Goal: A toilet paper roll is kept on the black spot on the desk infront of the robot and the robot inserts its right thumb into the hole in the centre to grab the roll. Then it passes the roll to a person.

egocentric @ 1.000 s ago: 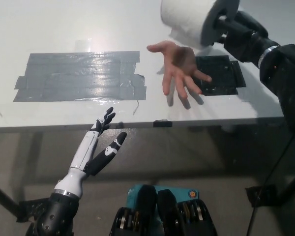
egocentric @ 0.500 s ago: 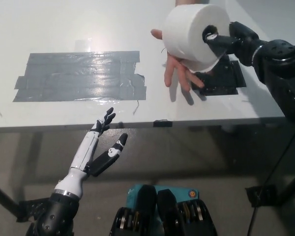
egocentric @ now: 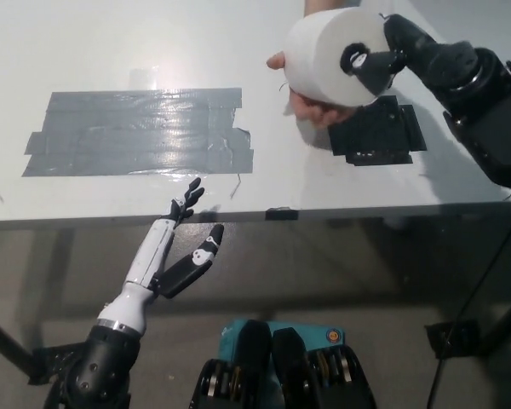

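The white toilet paper roll (egocentric: 328,55) is held in the air over the table's far right, its hole facing the camera. My black right hand (egocentric: 390,53) is shut on the roll, with the thumb pushed into the centre hole. A person's hand (egocentric: 311,106) cups the roll from underneath and behind, its fingers curled against the paper. The black spot (egocentric: 379,129) on the table lies bare just below the roll. My white left hand (egocentric: 175,247) is held open in the air by the table's near edge at the lower left.
A wide patch of grey tape (egocentric: 140,132) covers the white table (egocentric: 111,43) at the left. The table's front edge runs across the middle of the picture, with a dark floor and black stand legs (egocentric: 468,336) below it.
The person's hand has risen from flat over the table and closed under the roll. My right hand has kept the roll up, turning it and lowering it a little. The left hand has barely moved.
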Action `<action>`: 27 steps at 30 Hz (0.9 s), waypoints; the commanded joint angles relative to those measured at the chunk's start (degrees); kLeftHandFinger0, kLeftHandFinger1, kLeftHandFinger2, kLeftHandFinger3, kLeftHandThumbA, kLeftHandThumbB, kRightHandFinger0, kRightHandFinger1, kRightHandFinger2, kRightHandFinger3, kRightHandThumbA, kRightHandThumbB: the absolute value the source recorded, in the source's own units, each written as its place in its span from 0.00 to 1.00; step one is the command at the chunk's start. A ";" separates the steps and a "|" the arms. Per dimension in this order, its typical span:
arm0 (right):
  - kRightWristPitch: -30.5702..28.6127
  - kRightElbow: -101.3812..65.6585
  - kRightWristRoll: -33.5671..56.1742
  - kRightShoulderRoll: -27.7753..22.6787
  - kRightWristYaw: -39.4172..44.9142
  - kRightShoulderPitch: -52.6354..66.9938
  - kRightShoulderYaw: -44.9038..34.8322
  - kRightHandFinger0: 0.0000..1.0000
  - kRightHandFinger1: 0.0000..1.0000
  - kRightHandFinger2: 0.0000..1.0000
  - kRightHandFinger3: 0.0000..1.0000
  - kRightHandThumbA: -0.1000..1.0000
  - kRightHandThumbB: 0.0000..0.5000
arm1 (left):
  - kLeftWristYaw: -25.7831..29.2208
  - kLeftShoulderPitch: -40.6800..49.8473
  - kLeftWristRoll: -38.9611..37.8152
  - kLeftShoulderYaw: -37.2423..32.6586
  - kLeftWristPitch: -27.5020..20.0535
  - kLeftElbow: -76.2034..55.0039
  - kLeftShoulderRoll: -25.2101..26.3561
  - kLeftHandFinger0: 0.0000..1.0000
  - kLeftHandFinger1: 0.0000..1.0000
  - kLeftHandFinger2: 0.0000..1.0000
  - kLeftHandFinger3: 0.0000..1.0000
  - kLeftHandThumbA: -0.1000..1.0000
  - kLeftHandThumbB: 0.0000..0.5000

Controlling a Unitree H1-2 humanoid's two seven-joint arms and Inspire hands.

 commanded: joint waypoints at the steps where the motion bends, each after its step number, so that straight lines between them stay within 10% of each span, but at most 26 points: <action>1: -8.10 0.88 -9.87 -2.10 9.63 -7.34 2.45 0.36 0.77 0.98 0.85 0.00 0.50 | -0.60 -2.71 0.28 -0.49 -0.89 -0.97 0.33 1.00 1.00 1.00 1.00 0.64 0.05; 3: -8.23 1.49 -10.04 -2.10 12.13 -7.72 2.34 0.40 0.69 0.78 0.65 0.06 0.54 | -0.53 -3.07 0.37 -0.53 -0.90 -0.74 0.34 1.00 1.00 1.00 1.00 0.64 0.05; 5: -6.22 0.65 -9.98 -2.50 18.17 -8.51 2.94 0.64 0.78 0.89 1.00 0.38 0.74 | -0.54 -3.13 0.52 -0.56 -0.85 -0.72 0.32 1.00 1.00 1.00 1.00 0.64 0.05; 8: -2.81 0.26 -7.68 -2.64 25.40 -9.45 2.12 0.98 1.00 1.00 1.00 0.46 0.83 | -0.51 -3.47 0.89 -0.62 -0.72 -0.66 0.40 1.00 1.00 1.00 1.00 0.64 0.05; 12: -2.69 -0.89 -8.56 -3.62 28.03 -9.65 1.84 1.00 1.00 1.00 1.00 0.65 1.00 | -0.57 -3.75 1.10 -0.74 -0.58 -0.56 0.34 1.00 1.00 1.00 1.00 0.65 0.04; 27: 2.67 -14.80 -8.60 -6.67 22.02 -8.06 -15.53 1.00 1.00 1.00 1.00 0.83 1.00 | -0.83 -4.27 1.43 -1.03 -0.75 -0.23 0.60 1.00 1.00 1.00 1.00 0.61 0.02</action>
